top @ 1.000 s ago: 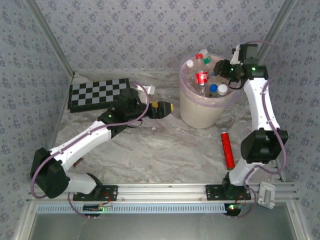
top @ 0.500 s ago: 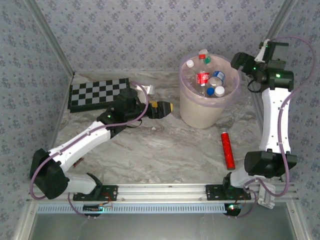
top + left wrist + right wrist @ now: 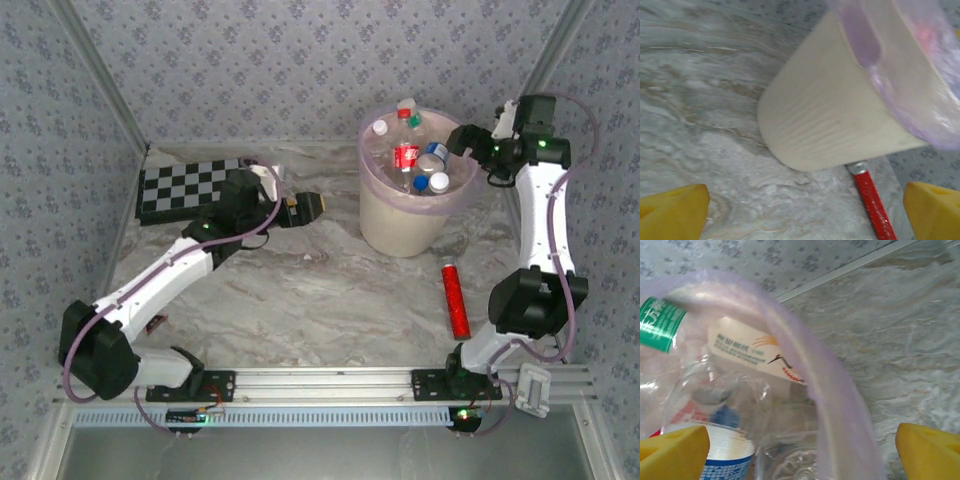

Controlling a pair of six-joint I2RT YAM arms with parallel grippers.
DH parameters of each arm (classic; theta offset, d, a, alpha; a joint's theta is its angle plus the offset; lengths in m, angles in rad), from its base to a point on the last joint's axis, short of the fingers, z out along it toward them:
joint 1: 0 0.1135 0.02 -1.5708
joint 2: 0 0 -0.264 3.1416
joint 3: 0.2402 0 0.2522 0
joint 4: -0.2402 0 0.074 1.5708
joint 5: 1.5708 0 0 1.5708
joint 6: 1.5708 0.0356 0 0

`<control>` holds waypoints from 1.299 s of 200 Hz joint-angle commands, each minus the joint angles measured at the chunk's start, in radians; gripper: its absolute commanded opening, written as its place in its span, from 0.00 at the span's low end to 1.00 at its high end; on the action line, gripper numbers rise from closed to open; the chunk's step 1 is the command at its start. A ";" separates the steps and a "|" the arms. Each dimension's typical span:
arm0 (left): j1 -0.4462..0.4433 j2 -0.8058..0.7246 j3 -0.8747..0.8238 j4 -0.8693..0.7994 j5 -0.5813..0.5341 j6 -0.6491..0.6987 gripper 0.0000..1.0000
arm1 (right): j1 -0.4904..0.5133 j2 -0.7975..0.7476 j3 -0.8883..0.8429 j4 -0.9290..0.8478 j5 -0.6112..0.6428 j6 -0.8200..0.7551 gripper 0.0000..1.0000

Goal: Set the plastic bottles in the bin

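The bin (image 3: 400, 225), a cream bucket with a pink liner over its rim, stands at the back right and holds several plastic bottles (image 3: 405, 156) with red, blue and white labels and caps. My right gripper (image 3: 468, 140) hangs open at the bin's right rim. In the right wrist view its yellow fingertips (image 3: 675, 450) straddle the liner (image 3: 812, 385), with the bottles (image 3: 747, 347) inside and nothing gripped. My left gripper (image 3: 312, 206) is open and empty, well above the table to the left of the bin. The left wrist view faces the bin's wall (image 3: 830, 115).
A slim red cylinder (image 3: 457, 300) lies on the marble table to the right of the bin's base, also visible as the red cylinder (image 3: 872, 205) beyond the left fingers. A checkerboard (image 3: 185, 188) lies at the back left. Papered walls close in the back and sides.
My right gripper has opened and shifted slightly rightward at the bin's right rim; a blue-labelled bottle now lies in the bin. My left gripper has drawn back leftward, away from the bin.
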State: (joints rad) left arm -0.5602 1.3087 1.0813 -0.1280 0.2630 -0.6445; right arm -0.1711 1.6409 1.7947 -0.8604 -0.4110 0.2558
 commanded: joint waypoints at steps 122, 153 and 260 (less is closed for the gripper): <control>0.421 -0.554 -0.371 -0.322 -0.494 0.090 0.99 | 0.519 -0.096 -0.266 0.473 0.008 0.252 0.98; 0.434 -0.554 -0.454 -0.222 -0.543 0.144 0.99 | 0.396 -0.176 -0.271 0.396 0.094 0.144 1.00; 0.430 -0.189 -0.582 0.336 -0.674 0.464 0.99 | 0.213 -0.296 -1.102 1.074 0.689 -0.175 1.00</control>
State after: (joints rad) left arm -0.1307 1.0573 0.4828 0.0200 -0.3710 -0.3119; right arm 0.0589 1.2881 0.7925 -0.1013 0.1207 0.1455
